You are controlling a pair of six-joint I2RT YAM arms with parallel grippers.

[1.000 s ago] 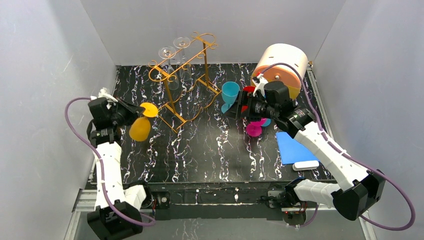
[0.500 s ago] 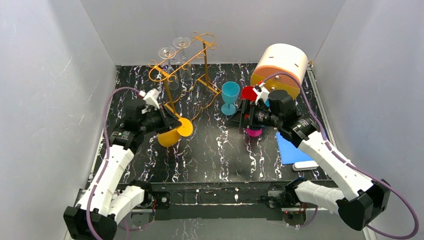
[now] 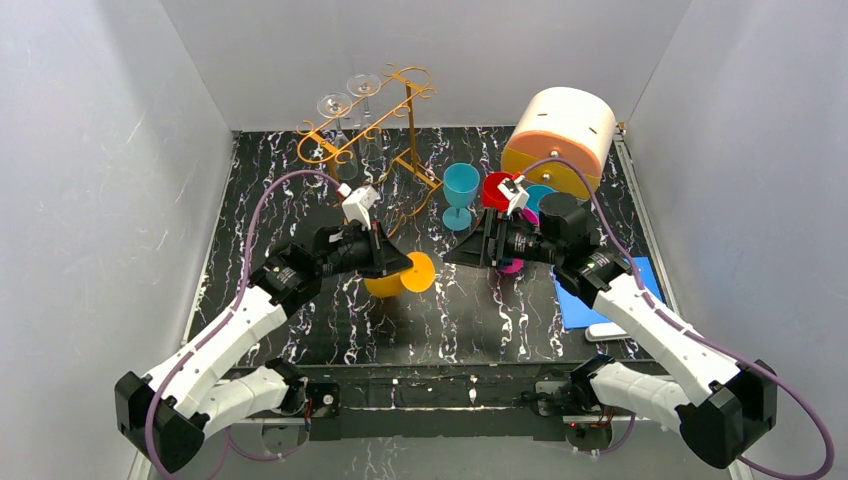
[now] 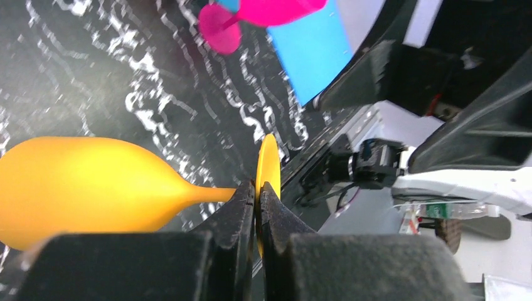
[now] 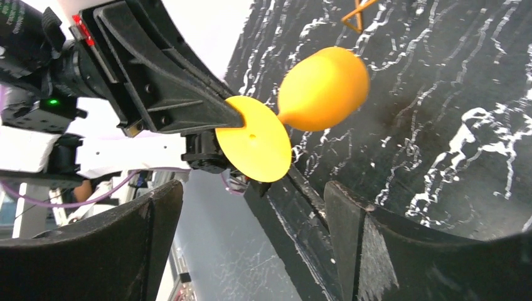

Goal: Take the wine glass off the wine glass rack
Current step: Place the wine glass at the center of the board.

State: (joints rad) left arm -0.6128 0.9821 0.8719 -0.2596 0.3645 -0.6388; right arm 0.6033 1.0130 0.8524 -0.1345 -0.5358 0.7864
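The gold wire wine glass rack (image 3: 375, 135) stands at the back left, with two clear glasses (image 3: 335, 105) hanging upside down from its top rails. My left gripper (image 3: 402, 266) is off the rack over mid-table. It is shut on the flat base (image 4: 268, 164) of a yellow wine glass (image 3: 385, 285) that lies sideways, bowl (image 4: 81, 188) toward the left. My right gripper (image 3: 452, 254) is open and empty, facing the yellow glass's base (image 5: 254, 144) from the right, a short gap away. In the right wrist view its fingertips (image 5: 339, 194) stand wide apart below that base.
A blue goblet (image 3: 460, 190), a red cup (image 3: 497, 188) and a pink glass (image 3: 510, 264) stand behind my right gripper. A cream and orange drum (image 3: 562, 135) lies at the back right. A blue mat (image 3: 590, 298) and a white bar (image 3: 612, 330) lie at the right front.
My left arm has swung from the table's left side to the middle, carrying the yellow glass to the right. My right gripper has shifted slightly left and forward, toward the glass.
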